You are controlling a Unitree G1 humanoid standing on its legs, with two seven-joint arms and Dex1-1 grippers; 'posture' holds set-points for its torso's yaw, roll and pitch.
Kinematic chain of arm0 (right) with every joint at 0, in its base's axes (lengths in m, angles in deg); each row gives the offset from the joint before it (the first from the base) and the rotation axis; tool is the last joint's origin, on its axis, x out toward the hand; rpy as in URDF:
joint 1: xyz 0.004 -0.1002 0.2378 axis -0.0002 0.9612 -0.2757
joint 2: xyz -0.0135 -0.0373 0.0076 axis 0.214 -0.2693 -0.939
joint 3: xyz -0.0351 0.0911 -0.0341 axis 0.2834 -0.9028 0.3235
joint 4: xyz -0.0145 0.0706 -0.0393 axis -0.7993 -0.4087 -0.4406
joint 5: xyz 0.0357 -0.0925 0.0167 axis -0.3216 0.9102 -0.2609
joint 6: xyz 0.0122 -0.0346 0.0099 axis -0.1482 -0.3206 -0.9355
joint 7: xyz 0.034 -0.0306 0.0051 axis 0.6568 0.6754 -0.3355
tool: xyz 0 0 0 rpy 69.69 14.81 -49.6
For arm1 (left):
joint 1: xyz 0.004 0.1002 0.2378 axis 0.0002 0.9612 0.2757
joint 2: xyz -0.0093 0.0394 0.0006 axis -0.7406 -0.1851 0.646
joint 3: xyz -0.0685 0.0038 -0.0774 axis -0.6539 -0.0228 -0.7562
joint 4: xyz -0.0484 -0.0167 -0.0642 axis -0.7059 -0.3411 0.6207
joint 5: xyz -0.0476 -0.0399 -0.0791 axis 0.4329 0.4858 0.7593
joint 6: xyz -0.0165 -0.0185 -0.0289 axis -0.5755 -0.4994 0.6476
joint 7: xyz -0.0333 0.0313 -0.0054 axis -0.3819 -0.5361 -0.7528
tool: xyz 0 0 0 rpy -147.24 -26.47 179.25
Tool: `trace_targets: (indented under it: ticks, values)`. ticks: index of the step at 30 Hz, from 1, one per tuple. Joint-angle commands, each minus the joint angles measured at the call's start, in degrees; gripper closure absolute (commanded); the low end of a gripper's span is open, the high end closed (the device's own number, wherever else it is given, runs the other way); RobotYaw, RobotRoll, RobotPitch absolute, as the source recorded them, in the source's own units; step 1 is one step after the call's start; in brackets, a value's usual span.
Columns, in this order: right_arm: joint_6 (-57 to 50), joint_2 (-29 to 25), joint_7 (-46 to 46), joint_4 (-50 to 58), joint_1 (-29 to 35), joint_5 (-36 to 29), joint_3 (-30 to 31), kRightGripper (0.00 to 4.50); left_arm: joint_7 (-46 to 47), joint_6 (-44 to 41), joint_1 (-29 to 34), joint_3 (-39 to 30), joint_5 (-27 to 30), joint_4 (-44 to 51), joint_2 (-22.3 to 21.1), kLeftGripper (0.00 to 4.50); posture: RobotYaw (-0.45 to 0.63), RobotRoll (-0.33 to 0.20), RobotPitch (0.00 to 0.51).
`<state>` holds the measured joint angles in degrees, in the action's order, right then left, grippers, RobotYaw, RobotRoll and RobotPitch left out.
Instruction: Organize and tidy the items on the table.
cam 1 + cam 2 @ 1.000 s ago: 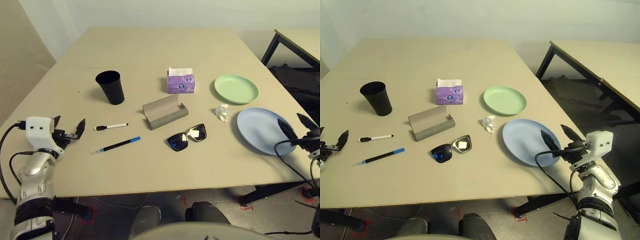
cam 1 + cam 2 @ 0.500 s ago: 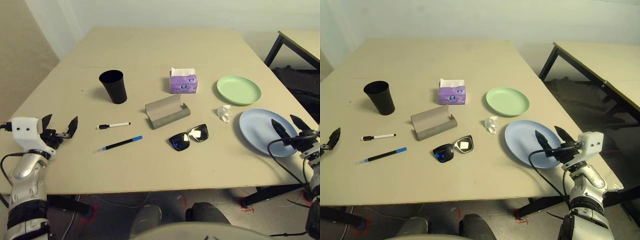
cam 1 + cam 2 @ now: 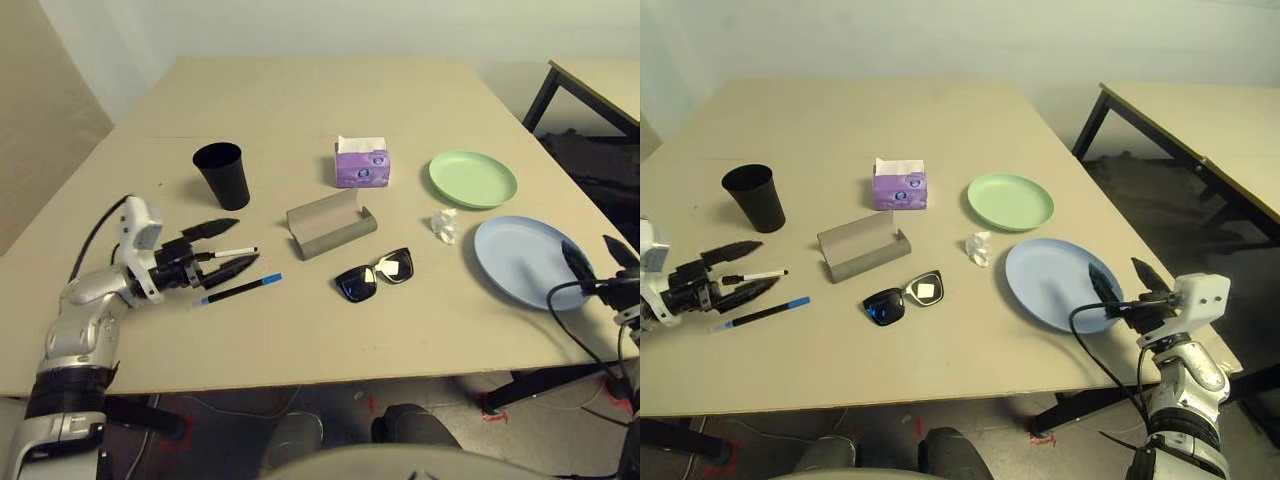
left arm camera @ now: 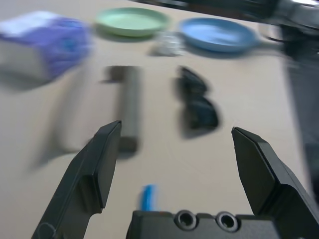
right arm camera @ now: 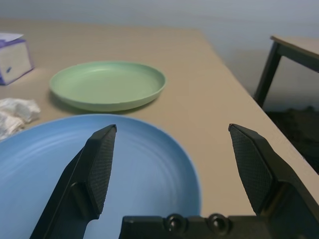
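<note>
The table [image 3: 300,330] top looks matt, the blue plate [image 5: 149,174] smooth, perhaps plastic, the sunglasses [image 3: 375,275] lenses glossy.

Two plates: green plate [image 3: 473,178], blue plate [image 3: 525,262]. One each: black cup [image 3: 222,175], tissue box [image 3: 361,162], glasses case [image 3: 330,223], sunglasses [image 3: 375,274], crumpled paper [image 3: 444,225], marker [image 3: 226,253], pen [image 3: 240,290].

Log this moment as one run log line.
left gripper: open, at white marker | right gripper: open, over blue plate | nothing held
</note>
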<state>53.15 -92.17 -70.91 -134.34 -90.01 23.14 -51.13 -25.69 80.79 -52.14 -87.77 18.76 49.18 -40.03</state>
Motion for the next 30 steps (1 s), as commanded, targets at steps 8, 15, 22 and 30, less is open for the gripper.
trace_targets:
  ticks: [8,15,22,30]
  values:
    - [-27.34,-2.61,16.2,33.88,9.93,6.38,7.28,0.0,-1.09,0.96,-4.4,1.57,-2.21,-2.58,1.4,0.04,-0.07,0.0,0.016]
    - [-66.06,-11.19,14.85,52.85,12.07,-5.4,8.11,0.0,-2.88,6.21,-6.08,2.57,-5.03,-6.38,1.99,0.04,-0.07,0.0,0.015]
    - [-72.98,-12.61,19.83,53.62,8.75,-1.7,8.87,0.0,-2.81,8.66,-6.41,2.3,-6.08,-8.56,3.17,0.04,-0.07,0.0,0.011]
    - [-73.81,-12.1,25.08,49.42,7.22,3.75,9.06,0.0,-2.54,10.28,-6.11,1.55,-6.64,-9.9,3.18,0.04,-0.07,0.0,0.008]
